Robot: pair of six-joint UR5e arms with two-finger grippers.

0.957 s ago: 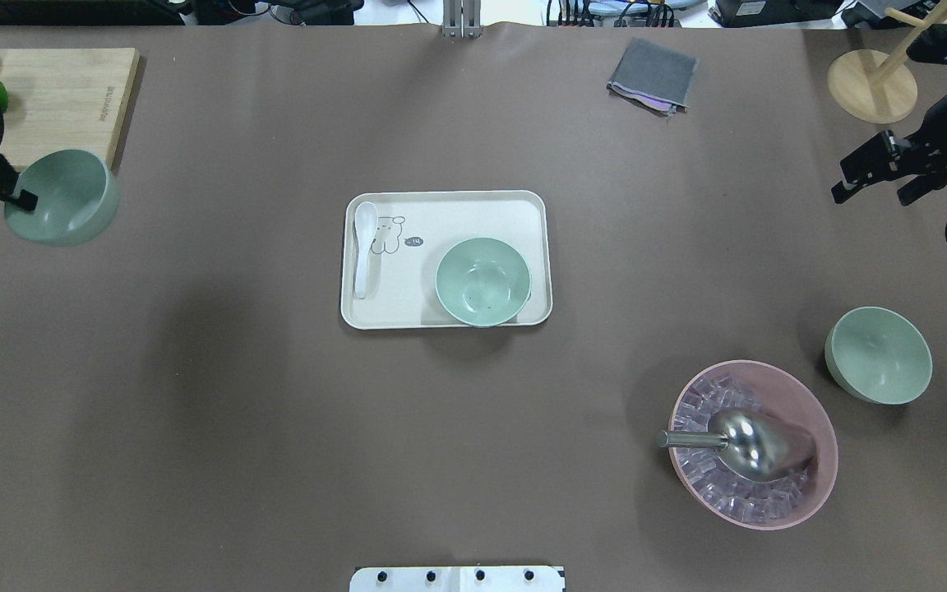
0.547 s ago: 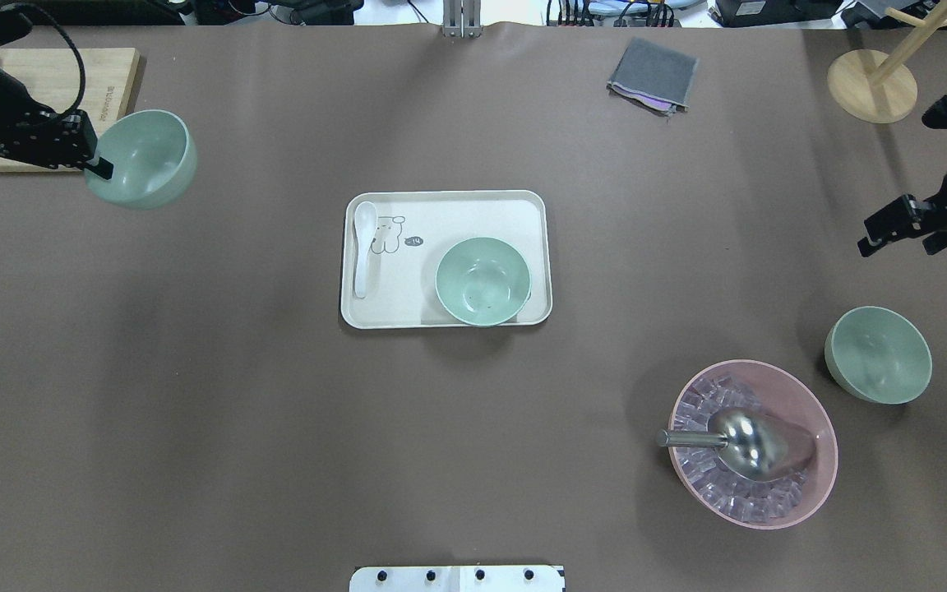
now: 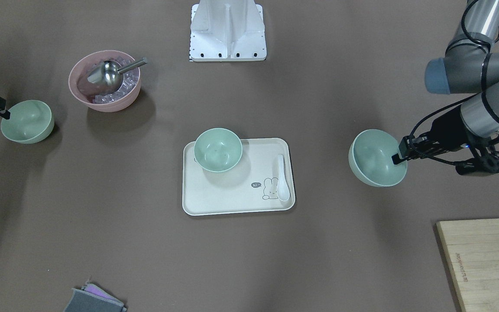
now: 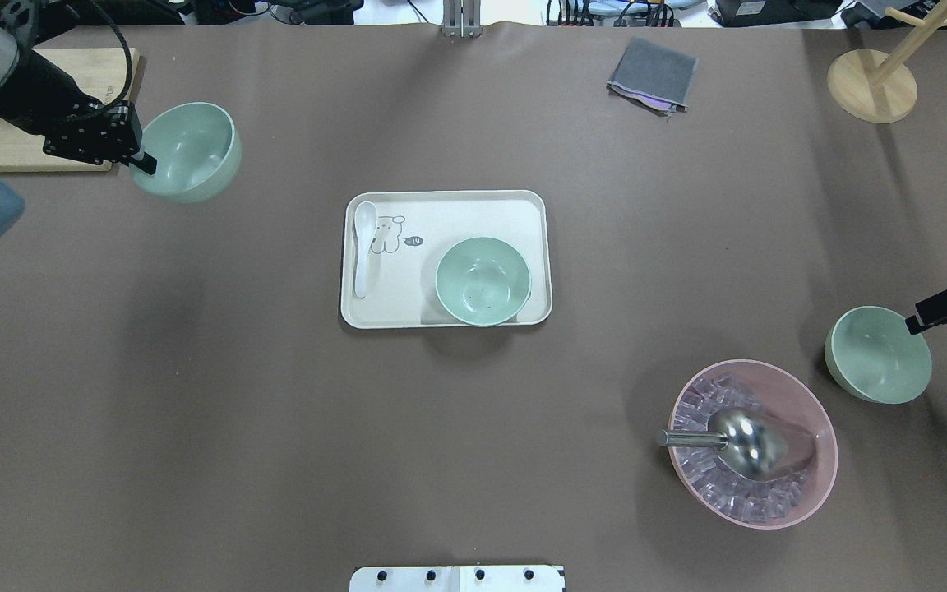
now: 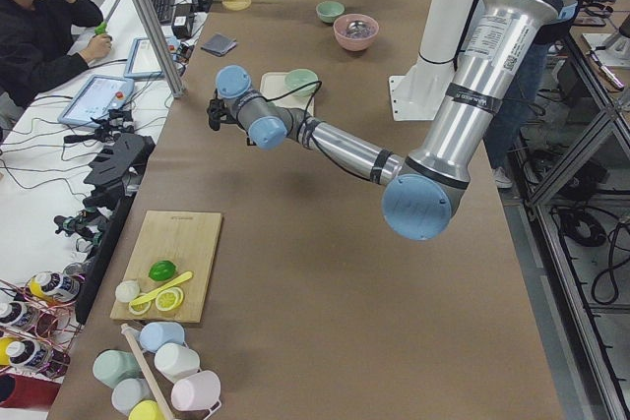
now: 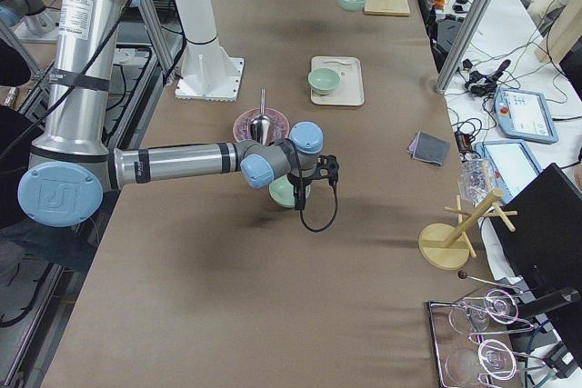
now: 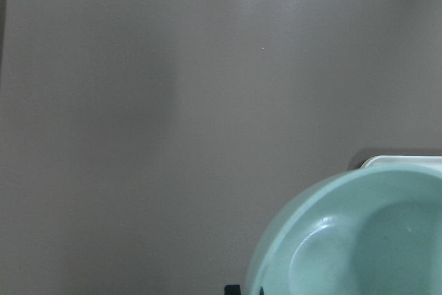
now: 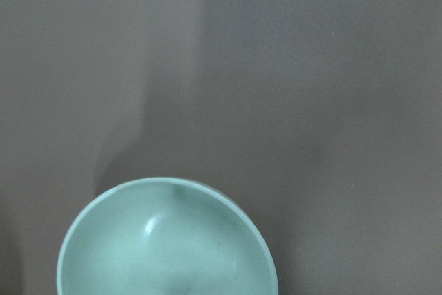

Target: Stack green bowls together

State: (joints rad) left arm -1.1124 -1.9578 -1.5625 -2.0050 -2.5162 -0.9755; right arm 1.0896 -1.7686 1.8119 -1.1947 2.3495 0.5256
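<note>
Three pale green bowls show. One (image 4: 482,281) stands on the cream tray (image 4: 523,205), also seen in the front view (image 3: 218,150). My left gripper (image 4: 143,161) is shut on the rim of a second bowl (image 4: 190,152) and holds it tilted above the table, left of the tray; it also shows in the front view (image 3: 375,158). The third bowl (image 4: 878,355) rests on the table at the right. My right gripper (image 4: 938,316) is open at that bowl's far right rim, one finger over the edge. The right wrist view shows this bowl (image 8: 166,240) just below.
A pink bowl (image 4: 753,444) with ice and a metal scoop (image 4: 736,440) stands close to the left of the right-hand green bowl. A white spoon (image 4: 364,247) lies on the tray. A cutting board (image 3: 483,260), a grey cloth (image 4: 653,74) and a wooden stand (image 4: 871,85) line the far side.
My left gripper has carried its bowl to the right, away from the cutting board towards the tray. My right gripper has come down from the far right to the rim of the right-hand bowl.
</note>
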